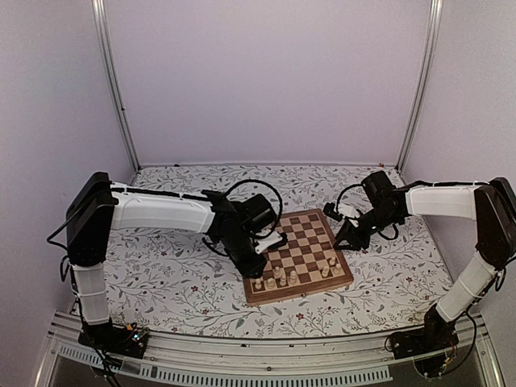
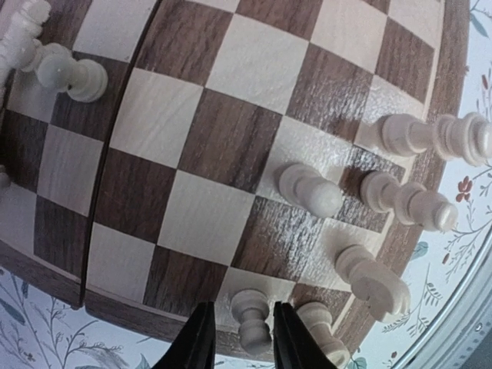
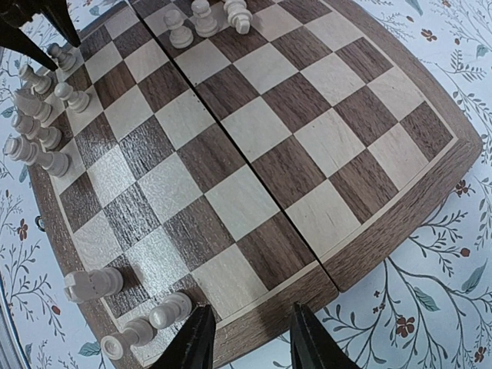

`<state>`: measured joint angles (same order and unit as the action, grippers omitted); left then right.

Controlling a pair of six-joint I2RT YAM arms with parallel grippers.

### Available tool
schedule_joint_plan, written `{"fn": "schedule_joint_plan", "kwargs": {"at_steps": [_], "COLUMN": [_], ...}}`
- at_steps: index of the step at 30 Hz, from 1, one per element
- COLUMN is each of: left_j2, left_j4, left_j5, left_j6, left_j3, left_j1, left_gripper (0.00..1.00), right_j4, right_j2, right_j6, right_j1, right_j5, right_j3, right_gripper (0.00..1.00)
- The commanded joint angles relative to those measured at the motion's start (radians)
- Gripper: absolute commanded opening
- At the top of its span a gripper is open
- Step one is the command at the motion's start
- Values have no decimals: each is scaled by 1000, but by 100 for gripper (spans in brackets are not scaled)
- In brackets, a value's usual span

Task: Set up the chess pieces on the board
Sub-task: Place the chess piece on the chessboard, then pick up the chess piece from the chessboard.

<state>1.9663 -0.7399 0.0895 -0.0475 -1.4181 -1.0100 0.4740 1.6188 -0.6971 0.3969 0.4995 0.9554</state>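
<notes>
Left hand (image 2: 242, 311) low over near corner of board (image 2: 231, 146), fingers straddling pawn (image 2: 252, 323) on edge square. Cannot tell if pinching or just clear (gaps too thin to read). Right hand (image 3: 250, 338) spread, empty, hovering over board's right-hand edge. Board sits on floral surface (image 1: 177, 274). Other chess pieces (image 2: 307, 188) cluster in same corner, neighbour piece (image 2: 319, 330) just beside one finger.

Risks:
- finger dragging on way up tips pawn
- sideways drift knocks neighbour piece, topples row

Straight-up retreat looks safest.
</notes>
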Motion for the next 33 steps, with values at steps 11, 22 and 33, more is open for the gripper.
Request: {"fn": "schedule_joint_plan", "kwargs": {"at_steps": [11, 22, 33], "left_j2": [-45, 139, 211], "left_j4": [14, 68, 86], "left_j5": [-49, -143, -97], "left_j6": [68, -36, -88], "left_j3": [-120, -290, -326], "left_j1": [36, 83, 113], "left_gripper": [39, 41, 41], "right_j4": [15, 16, 14], "right_j2": [7, 4, 7], "right_j6": [-8, -8, -12], "right_j1": [-3, -2, -2], "right_j5": [4, -5, -10], "right_j3": [22, 20, 19], "right_gripper": [37, 36, 36]}}
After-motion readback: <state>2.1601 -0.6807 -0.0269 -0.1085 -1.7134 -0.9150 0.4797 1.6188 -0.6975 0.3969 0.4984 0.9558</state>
